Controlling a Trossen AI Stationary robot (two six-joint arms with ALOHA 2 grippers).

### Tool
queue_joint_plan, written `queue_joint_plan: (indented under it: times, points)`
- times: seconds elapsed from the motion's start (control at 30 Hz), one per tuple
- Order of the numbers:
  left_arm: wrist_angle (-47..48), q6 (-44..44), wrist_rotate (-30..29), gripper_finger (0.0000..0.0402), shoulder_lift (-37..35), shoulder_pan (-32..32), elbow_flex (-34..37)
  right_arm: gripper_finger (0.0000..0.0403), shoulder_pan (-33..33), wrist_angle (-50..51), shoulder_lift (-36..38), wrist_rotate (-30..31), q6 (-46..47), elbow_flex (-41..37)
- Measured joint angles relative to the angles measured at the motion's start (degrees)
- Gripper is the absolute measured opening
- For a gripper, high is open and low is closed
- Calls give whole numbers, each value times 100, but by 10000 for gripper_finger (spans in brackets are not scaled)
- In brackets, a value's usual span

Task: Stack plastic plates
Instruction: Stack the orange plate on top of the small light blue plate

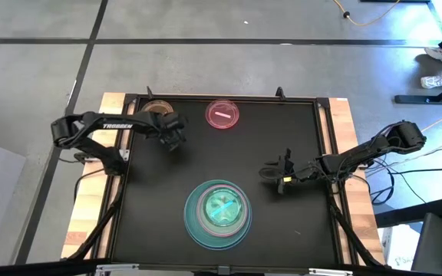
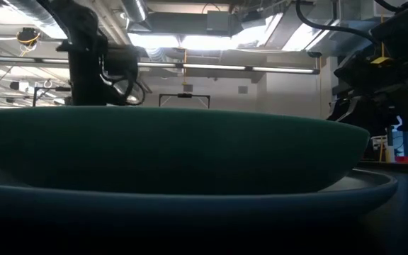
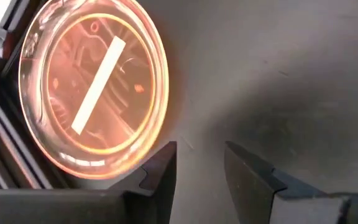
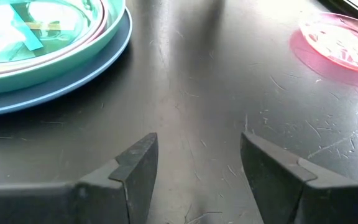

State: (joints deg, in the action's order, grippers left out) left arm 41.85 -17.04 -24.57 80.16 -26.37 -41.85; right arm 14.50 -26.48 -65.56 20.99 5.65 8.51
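A stack of plates [image 1: 219, 213] sits near the table's near edge: a large light-blue plate at the bottom, then teal and smaller ones, with a translucent one on top. It fills the low view [image 2: 168, 152] and shows in the right wrist view [image 4: 42, 50]. A small pink translucent plate [image 1: 222, 115] [image 4: 344, 40] lies flat by the far edge. A small orange translucent plate [image 3: 92, 87] [image 1: 157, 109] lies at the far left, partly under my left arm. My left gripper [image 1: 173, 138] [image 3: 201, 171] hovers open just beside it. My right gripper [image 1: 275, 175] [image 4: 197, 168] is open over bare table, right of the stack.
The black table mat [image 1: 298, 138] has a raised frame along its edges [image 1: 221, 96], close behind the pink and orange plates. Bare mat lies between the stack and the two small plates. Cables and wooden boards flank the table on both sides.
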Motion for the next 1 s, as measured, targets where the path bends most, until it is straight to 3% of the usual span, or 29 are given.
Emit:
queue_joint_plan:
  times: [0.27,0.57,0.77,0.87,1.0]
  points:
    - [-730,842,-123,125,755,-540,0,220,-2,27,0,0,-2,0]
    - [-990,868,-954,125,1182,-640,0,220,0,96,0,0,-9,-2]
    - [-1008,866,-942,124,1294,-782,-15,220,0,96,0,0,-7,-2]
    - [-1019,867,-807,108,1308,-889,-22,220,0,96,0,2,-4,-2]
    - [-1024,868,-748,58,1316,-894,-17,220,0,96,0,0,-5,-2]
